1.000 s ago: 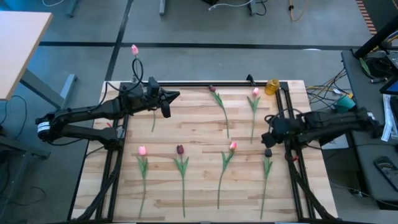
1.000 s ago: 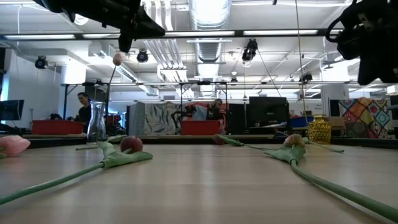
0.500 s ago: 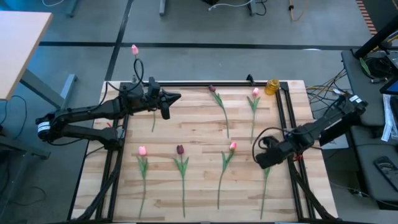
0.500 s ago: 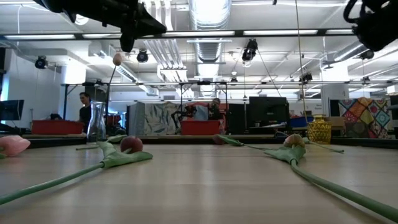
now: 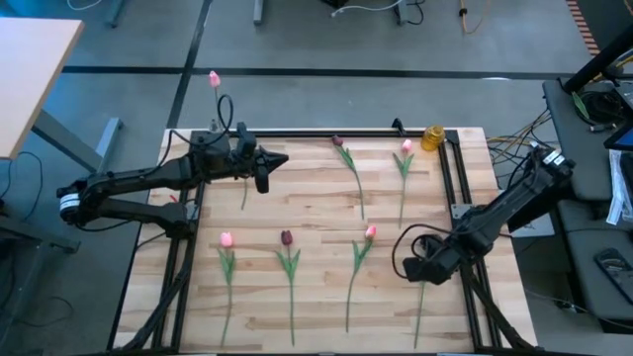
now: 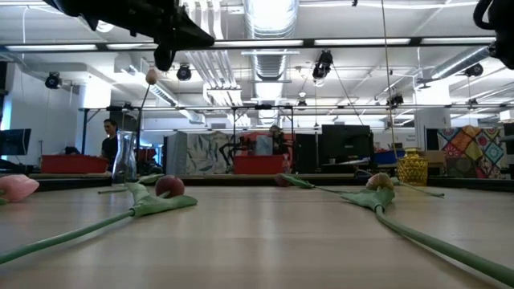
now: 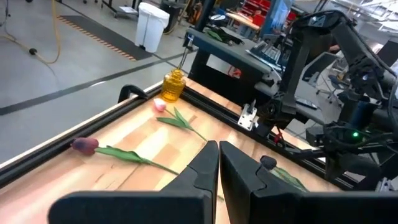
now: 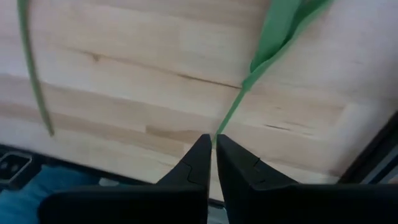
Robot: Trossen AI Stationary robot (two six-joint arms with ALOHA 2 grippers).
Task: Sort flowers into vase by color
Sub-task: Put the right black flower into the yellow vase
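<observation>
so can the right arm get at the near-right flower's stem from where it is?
Probably yes. The right end effector sits right over that flower's stem, nothing between them, but its fingers are almost shut and would need to open first.

Lighting: bright, even, from ceiling strips [image 6: 365, 42]; glare on those strips; shadows on the table [image 5: 316, 193] faint; near stem [image 6: 72, 233] in low view soft-focused.

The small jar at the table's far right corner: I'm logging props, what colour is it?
Yellow. The jar shows best in the left wrist view.
</observation>
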